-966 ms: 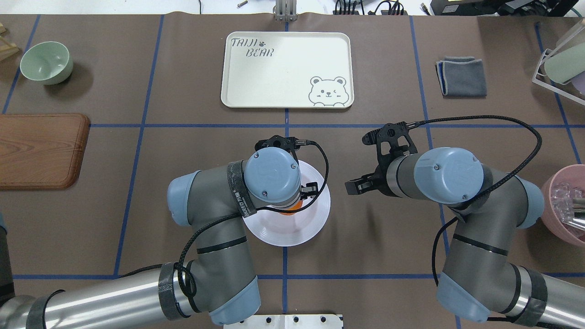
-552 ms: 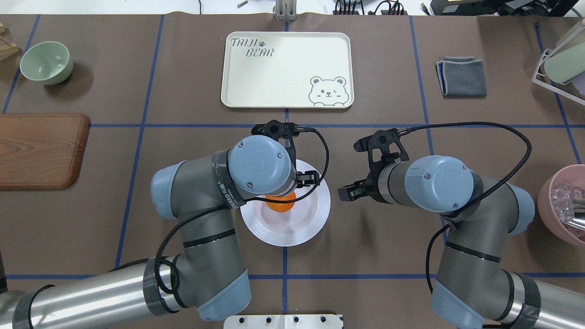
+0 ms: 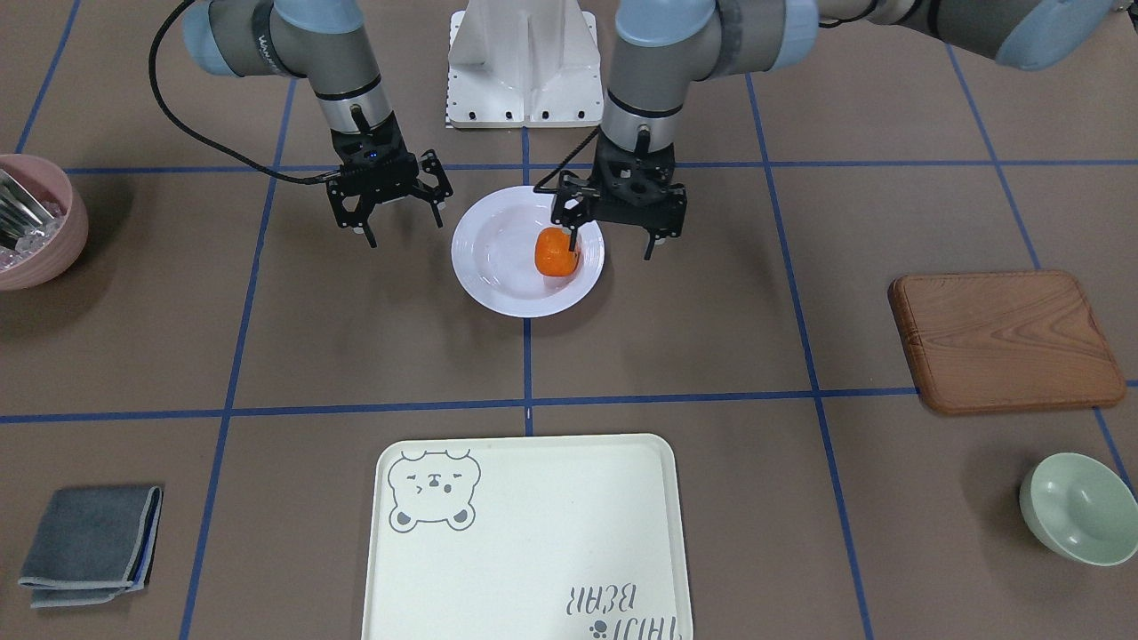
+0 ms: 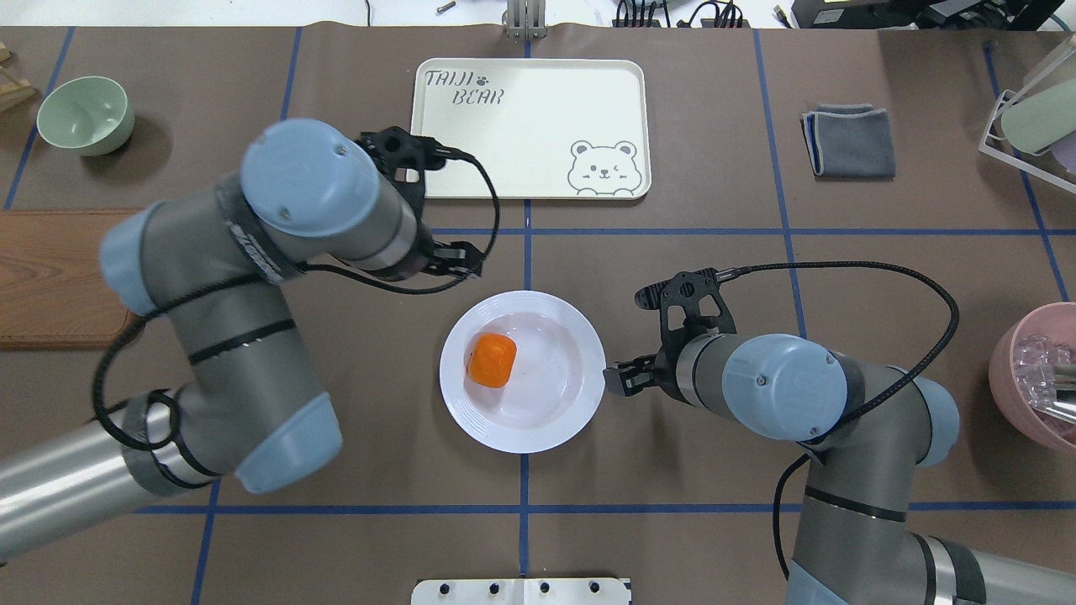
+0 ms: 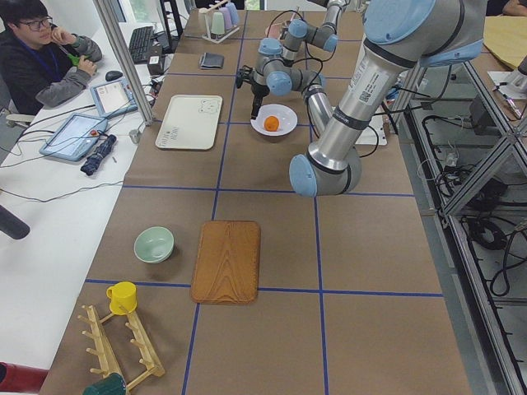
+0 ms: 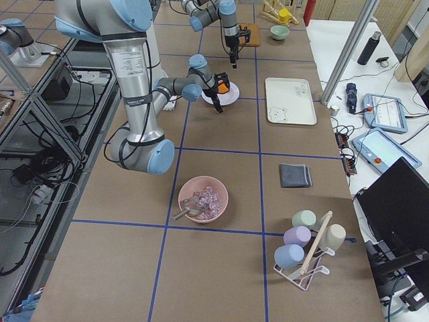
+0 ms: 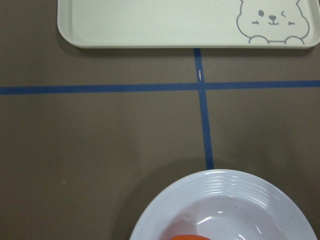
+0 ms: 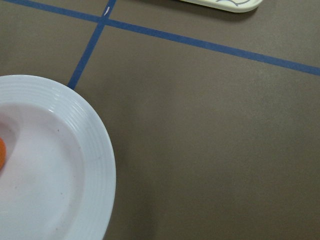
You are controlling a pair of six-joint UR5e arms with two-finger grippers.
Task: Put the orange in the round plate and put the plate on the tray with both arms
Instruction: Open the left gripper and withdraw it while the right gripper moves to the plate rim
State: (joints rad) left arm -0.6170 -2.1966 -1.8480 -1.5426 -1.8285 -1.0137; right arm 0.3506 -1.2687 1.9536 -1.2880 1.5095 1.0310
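The orange lies in the left half of the white round plate, free of any grip. My left gripper hangs open and empty above the plate's edge on my left side; the overhead view shows it off the plate's far left rim. My right gripper is open beside the plate's right rim, with nothing between its fingers. Beyond the plate lies the cream tray with its bear drawing, nothing on it. The left wrist view shows the plate and the tray.
A green bowl and a wooden board sit at the left. A folded grey cloth and a cup rack are at the far right, a pink bowl at the right edge.
My left gripper has let go of the orange, risen and moved away toward the tray and a little to the left. The orange now lies uncovered in the plate. My right gripper has come closer to the plate's right rim.
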